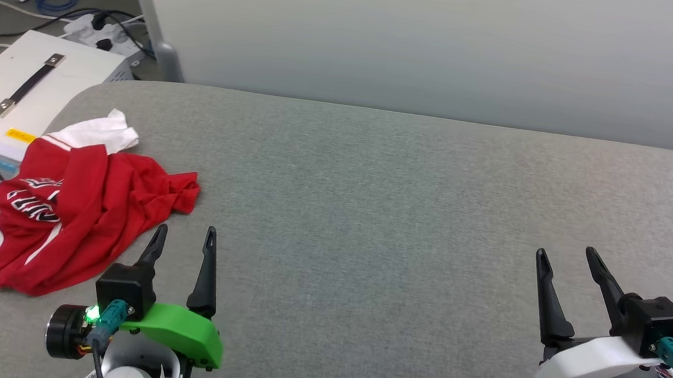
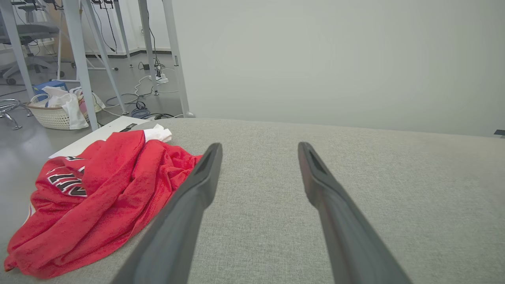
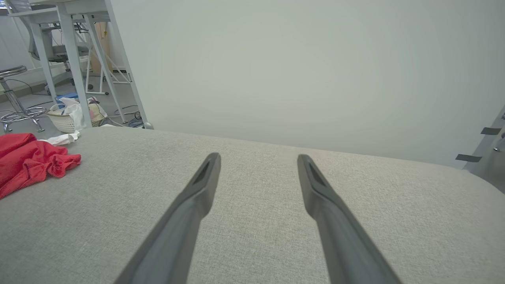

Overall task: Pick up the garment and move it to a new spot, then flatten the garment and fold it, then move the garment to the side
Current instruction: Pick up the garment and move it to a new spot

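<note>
Evidently soft and light, the garment (image 1: 85,209), crumpled at the left edge of the grey surface (image 1: 370,216), is best pinched at a raised fold by the left gripper (image 1: 186,232), spread empty like the right gripper (image 1: 567,253).

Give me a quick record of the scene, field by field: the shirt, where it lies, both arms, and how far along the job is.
garment: red jersey, crumpled, white sleeve showing at its far end
location: left edge of grey padded table
left gripper: fingers apart, empty, close beside the garment
right gripper: fingers apart, empty, far from the garment
off table: white case on the floor
task stage: garment not yet picked up
</note>
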